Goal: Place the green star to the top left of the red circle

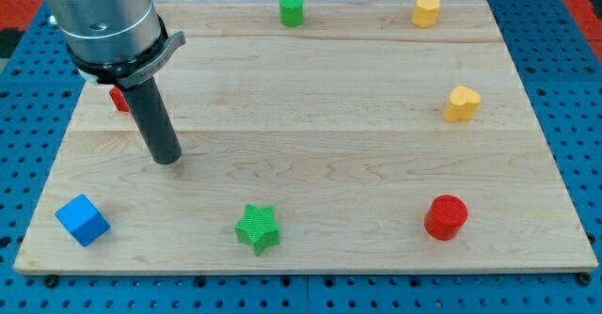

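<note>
Not done yet, by the look of it: green star (258,228) sitting near the view's bottom edge of the wooden board (329,154), well apart from the red circle (446,216) and off to that circle's left, about level with it, so not up and to its left as asked. Still needing a push toward the view's right and a bit toward the view's top. No jaws here at all, just a straight dark rod, so nothing to open or close and nothing held. My tip (167,160) resting low at the board, touching no block. From my tip, green star down and to the view's right, a fair way off; red circle much farther to the view's right and also lower. Blue cube (83,220) down and to the view's left of my tip. Small red block (119,99), shape hard to tell, just up and left of my tip, partly hidden behind the rod. Green cylinder (292,9) far up and right, near the view's top edge. Two yellow blocks, yellow block at the top (426,10) and yellow heart (461,103), far off to the view's right. Arm hanging over the view's top left corner, big grey body up high, rod pointing down and leaning a little toward the view's right.
</note>
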### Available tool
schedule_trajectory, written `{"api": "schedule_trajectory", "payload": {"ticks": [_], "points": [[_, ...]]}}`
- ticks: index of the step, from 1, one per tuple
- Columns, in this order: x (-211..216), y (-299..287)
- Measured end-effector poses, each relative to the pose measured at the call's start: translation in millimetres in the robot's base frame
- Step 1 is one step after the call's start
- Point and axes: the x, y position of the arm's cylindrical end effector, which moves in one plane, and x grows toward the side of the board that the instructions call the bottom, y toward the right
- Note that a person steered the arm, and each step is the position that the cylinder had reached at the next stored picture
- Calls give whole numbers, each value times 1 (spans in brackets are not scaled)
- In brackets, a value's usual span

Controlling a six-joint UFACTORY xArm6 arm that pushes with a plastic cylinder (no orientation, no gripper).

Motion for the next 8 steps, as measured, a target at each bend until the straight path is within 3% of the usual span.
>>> {"api": "schedule_trajectory", "payload": {"ticks": [5, 7, 8], "points": [[-4, -5], [-14, 49], [32, -5]]}}
